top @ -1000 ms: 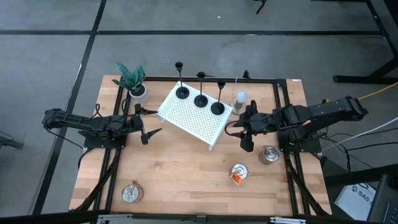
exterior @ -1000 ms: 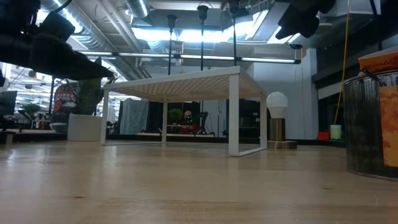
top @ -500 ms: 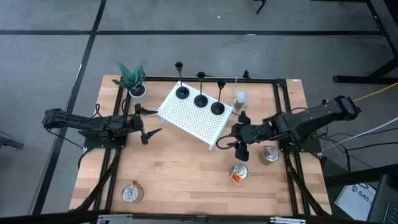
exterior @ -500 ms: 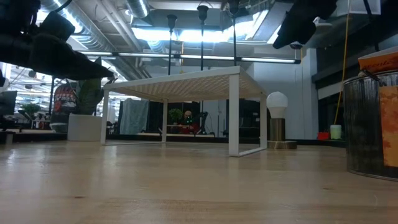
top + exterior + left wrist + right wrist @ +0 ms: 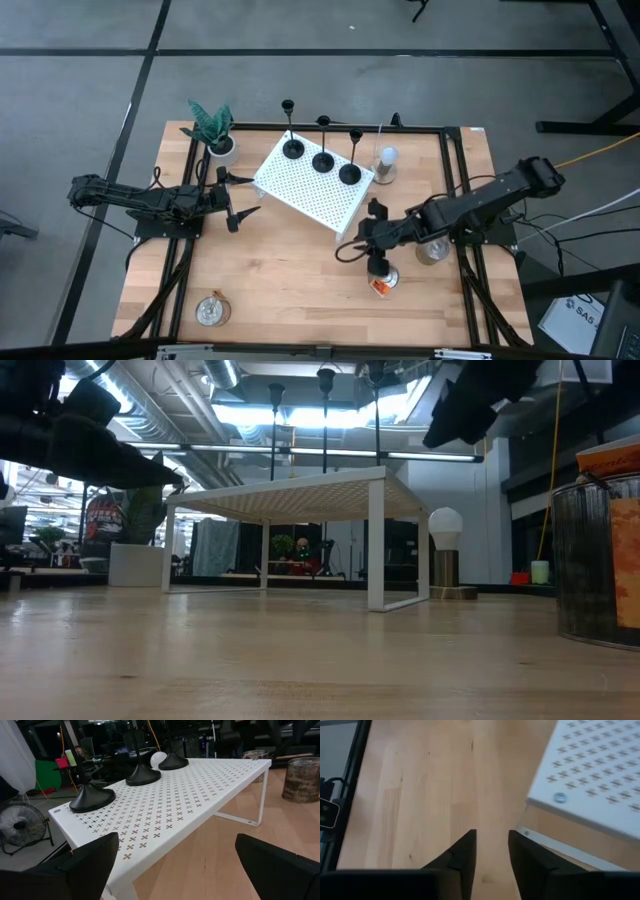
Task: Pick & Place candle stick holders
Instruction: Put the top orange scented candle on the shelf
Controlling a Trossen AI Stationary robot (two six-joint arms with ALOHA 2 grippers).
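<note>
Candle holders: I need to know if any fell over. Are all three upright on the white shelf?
Upright: all three holders stand on their bases on the shelf, stems vertical in the low view.

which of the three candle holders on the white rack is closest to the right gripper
The candle stick holder at the rack's right end, beside the light bulb; the other two stand farther left from the right gripper.

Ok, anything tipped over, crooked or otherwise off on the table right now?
Nothing tipped or spilled. All three candle holders stand upright in a row on the white perforated shelf. The shelf sits at an angle to the table edges, which may be deliberate. The cans and plant look upright too.
</note>
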